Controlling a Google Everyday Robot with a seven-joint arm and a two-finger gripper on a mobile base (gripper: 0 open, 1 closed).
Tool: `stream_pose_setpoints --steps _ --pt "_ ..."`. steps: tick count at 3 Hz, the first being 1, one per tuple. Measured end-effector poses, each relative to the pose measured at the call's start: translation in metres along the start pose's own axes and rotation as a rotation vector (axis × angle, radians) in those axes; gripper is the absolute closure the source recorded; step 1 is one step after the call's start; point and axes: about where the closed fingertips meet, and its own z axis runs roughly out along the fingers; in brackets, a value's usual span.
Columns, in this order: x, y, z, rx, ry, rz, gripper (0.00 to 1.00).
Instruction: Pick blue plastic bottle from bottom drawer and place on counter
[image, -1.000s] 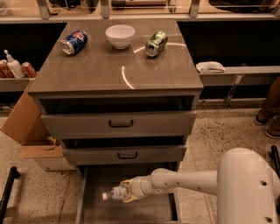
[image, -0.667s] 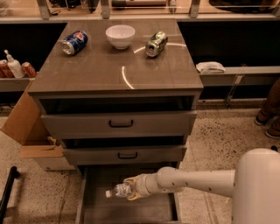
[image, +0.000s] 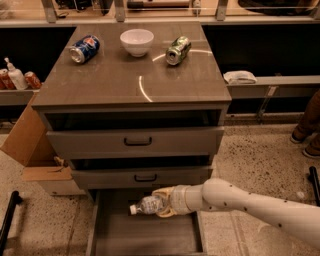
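Observation:
The blue plastic bottle (image: 145, 205), clear and crinkly with a white cap pointing left, lies sideways in my gripper (image: 161, 202). The gripper is shut on the bottle's right half and holds it above the floor of the open bottom drawer (image: 150, 235), just below the middle drawer's front. My white arm reaches in from the lower right. The counter (image: 115, 80) is the cabinet's grey-brown top, well above the gripper.
On the counter lie a blue can (image: 84, 48), a white bowl (image: 136, 41) and a green can (image: 178, 50). Two upper drawers with black handles (image: 138, 142) stand slightly open. A cardboard box (image: 31, 150) sits left of the cabinet. A person's shoes (image: 306, 137) are at right.
The gripper with the bottle has risen and moved up towards the middle drawer's front; the arm has swung with it.

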Motion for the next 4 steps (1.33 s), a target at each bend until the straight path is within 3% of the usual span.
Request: stream_pose_setpoints --steps 1,2,3,4 --pt "-0.005 0.014 -0.005 -0.040 -0.026 0.001 1.00" --pt "-0.005 0.013 -0.004 -0.038 -0.024 0.001 1.00" --pt "-0.019 -0.004 -0.022 -0.028 -0.081 -0.029 1.00" --pt "-0.055 -0.047 -0.065 -0.017 -0.160 -0.098 1.00"
